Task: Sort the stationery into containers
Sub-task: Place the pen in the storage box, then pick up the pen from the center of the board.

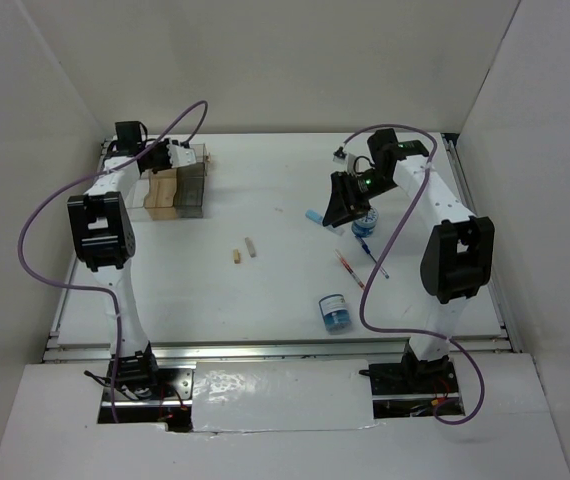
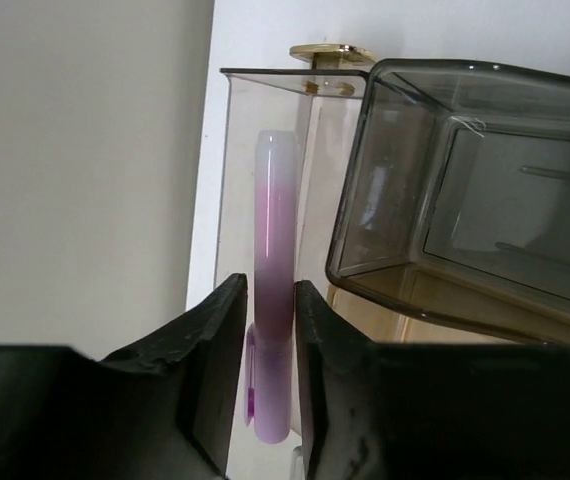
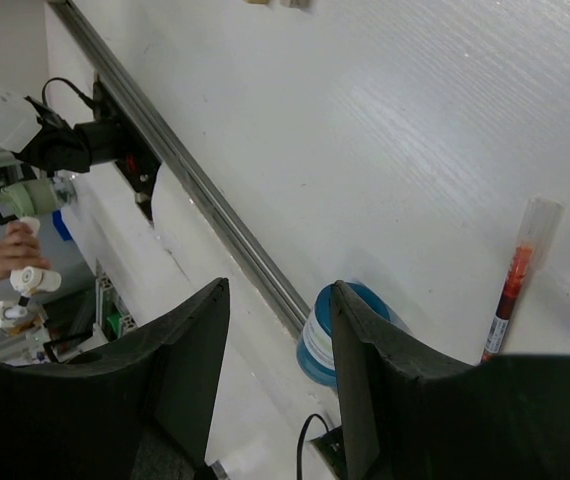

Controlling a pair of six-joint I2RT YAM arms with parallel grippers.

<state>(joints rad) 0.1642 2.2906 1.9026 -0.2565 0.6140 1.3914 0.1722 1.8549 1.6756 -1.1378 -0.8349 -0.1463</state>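
Observation:
The containers form a low organiser [image 1: 190, 196] at the back left, with tan and smoky compartments. My left gripper [image 1: 168, 158] hovers over it. In the left wrist view a pale purple pen [image 2: 275, 230] stands inside a clear compartment [image 2: 233, 160] beside the smoky one [image 2: 465, 190]. The left gripper [image 2: 270, 283] is slightly open around it, with a thin gap on one side. My right gripper [image 1: 348, 200] is open and holds nothing [image 3: 278, 287]. Loose stationery lies on the table: a pale-blue bar [image 1: 313, 216], two blue tubs [image 1: 365, 226] [image 1: 336, 313], a red pen [image 1: 348, 268], a blue pen [image 1: 375, 258] and two tan stubs [image 1: 236, 256] [image 1: 251, 246].
White walls enclose the table on three sides. A metal rail [image 3: 215, 205] runs along the table's near edge. In the right wrist view a blue tub [image 3: 317, 345] sits close to that rail and the red pen [image 3: 513, 285] lies to its right.

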